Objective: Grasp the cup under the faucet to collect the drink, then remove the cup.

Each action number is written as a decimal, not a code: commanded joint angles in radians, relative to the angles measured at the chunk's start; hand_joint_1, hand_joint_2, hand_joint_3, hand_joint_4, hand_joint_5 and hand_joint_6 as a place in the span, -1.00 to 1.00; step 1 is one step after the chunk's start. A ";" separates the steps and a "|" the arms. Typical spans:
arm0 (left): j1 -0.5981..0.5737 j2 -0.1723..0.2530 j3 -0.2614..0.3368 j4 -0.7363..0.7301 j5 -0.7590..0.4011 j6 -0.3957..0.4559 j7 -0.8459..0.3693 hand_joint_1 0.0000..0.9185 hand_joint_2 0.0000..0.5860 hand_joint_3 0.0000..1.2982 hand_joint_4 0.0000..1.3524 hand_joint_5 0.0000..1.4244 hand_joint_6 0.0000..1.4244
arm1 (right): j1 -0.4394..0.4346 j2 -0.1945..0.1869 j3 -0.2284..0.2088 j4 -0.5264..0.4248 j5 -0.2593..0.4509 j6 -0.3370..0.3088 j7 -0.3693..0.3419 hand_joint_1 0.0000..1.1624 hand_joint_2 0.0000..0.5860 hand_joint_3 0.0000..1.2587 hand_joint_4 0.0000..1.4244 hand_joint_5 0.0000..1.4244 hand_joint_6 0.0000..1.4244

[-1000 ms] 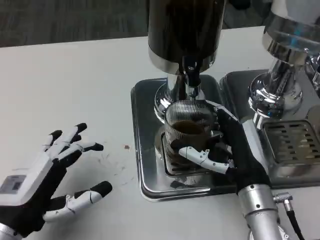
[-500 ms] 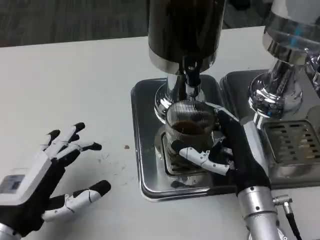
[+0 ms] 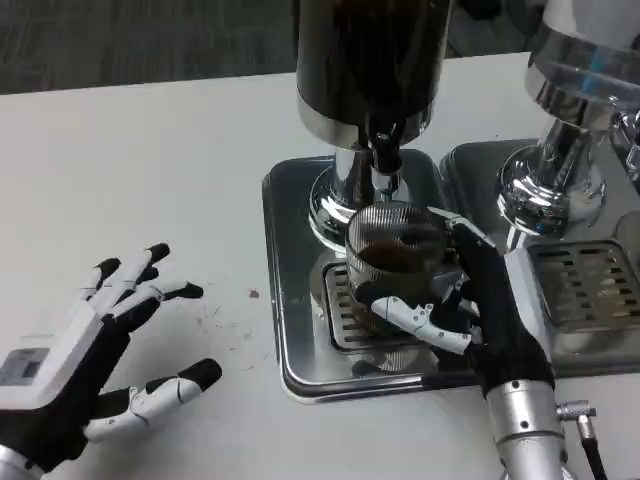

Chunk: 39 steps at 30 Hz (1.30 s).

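Observation:
A ribbed clear cup (image 3: pixel 392 262) with dark drink in it stands on the drip grate of the steel tray (image 3: pixel 295 290), just below the black faucet (image 3: pixel 384 160) of the dark drink dispenser (image 3: pixel 368 70). My right hand (image 3: pixel 470 310) grips the cup from its right side, thumb across the front and fingers behind. My left hand (image 3: pixel 85 365) rests low over the white table at the near left with its fingers spread and nothing in it.
A second chrome dispenser (image 3: pixel 565 130) with its own steel tray and grate (image 3: pixel 585 290) stands close on the right, beside my right forearm. The white table (image 3: pixel 150 180) stretches to the left and back.
The cup and my right hand have shifted a little to the right and toward me under the faucet. My left hand has barely moved.

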<state>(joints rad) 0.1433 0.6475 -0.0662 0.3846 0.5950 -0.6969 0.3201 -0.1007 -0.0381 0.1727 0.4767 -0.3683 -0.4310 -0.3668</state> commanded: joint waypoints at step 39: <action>-0.080 -0.003 -0.043 0.083 -0.008 -0.055 -0.039 -0.91 -0.50 -0.62 -1.00 -0.85 -1.00 | 0.063 0.000 -0.013 -0.096 -0.079 -0.068 -0.127 0.62 -0.54 -0.26 -0.13 0.28 0.82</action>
<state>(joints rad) 0.0758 0.6367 -0.1000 0.4546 0.5930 -0.7357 0.2988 -0.0386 -0.0452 0.1639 0.4218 -0.4461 -0.4498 -0.4599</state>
